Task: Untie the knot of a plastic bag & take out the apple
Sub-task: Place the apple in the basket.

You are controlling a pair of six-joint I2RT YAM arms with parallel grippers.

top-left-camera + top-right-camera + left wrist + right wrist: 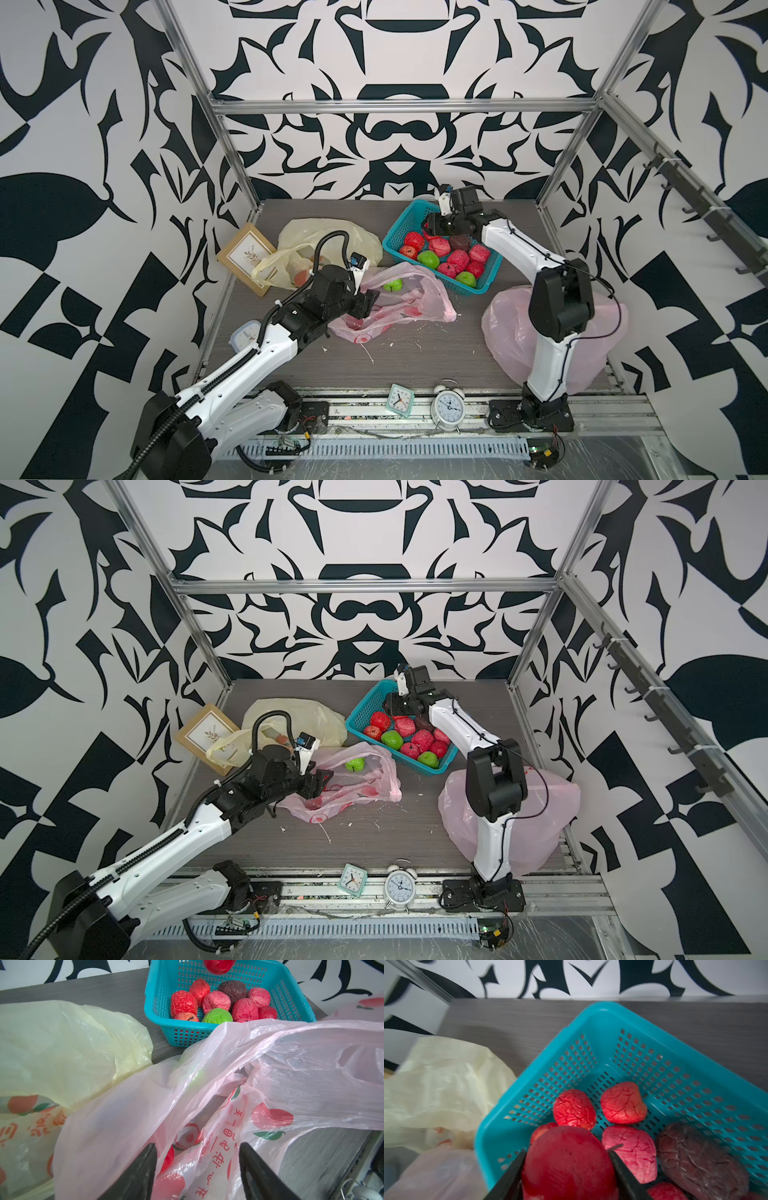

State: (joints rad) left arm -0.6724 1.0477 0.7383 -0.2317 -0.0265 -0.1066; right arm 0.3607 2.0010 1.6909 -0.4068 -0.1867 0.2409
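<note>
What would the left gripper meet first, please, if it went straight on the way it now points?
The pink bag: its crumpled plastic lies right ahead of the open left gripper. A green apple shows beyond it, though depth is unclear.

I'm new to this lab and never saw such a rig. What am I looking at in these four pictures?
Two white robot arms, left arm, right arm, stand at a grey wooden table. Two pictures look down from overhead; two come from cameras on the arms' wrists. The right gripper holds a smooth red apple above a teal perforated plastic basket of wrinkled fruit. The left gripper, jaws apart, hangs over a crumpled pink printed plastic bag, a green apple partly under its film.
</note>
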